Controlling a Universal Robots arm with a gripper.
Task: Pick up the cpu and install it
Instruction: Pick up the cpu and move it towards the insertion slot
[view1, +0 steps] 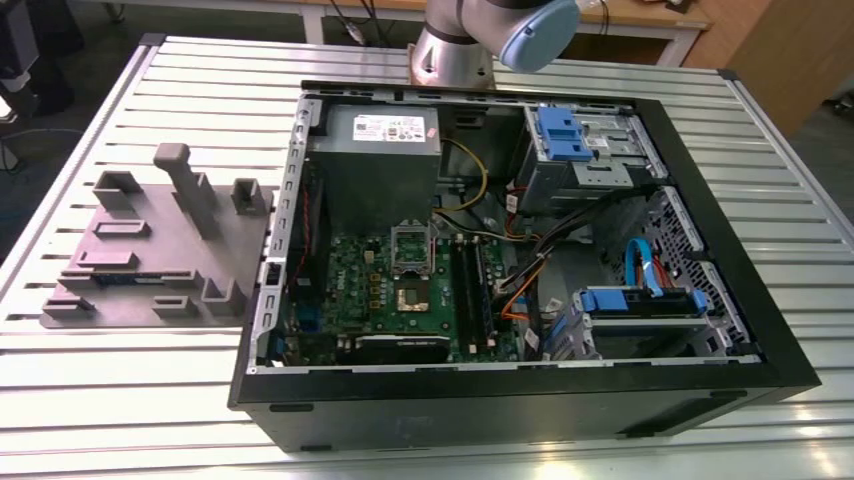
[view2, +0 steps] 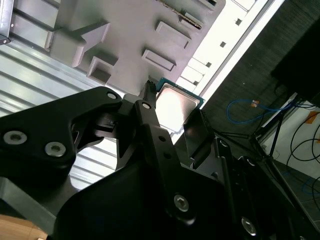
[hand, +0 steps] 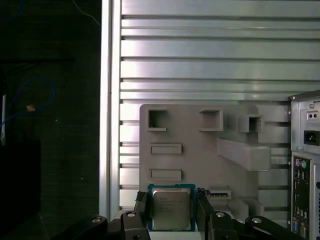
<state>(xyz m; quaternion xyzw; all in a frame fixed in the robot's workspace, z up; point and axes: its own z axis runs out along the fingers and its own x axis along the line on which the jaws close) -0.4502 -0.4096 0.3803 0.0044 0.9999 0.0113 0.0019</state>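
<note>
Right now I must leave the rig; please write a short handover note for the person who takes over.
Claw: shut on the cpu, gripping two opposite edges.
Cpu: held in the air above the grey fixture on the slatted table.
Done: the pick-up.
Left: the install; the cpu is not yet at the motherboard in the open computer case.

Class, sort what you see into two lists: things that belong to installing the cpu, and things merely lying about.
Belongs to the job:
cpu, held by the gripper
motherboard in the open computer case

Lying about:
grey fixture
power supply box
blue drive bracket
</note>
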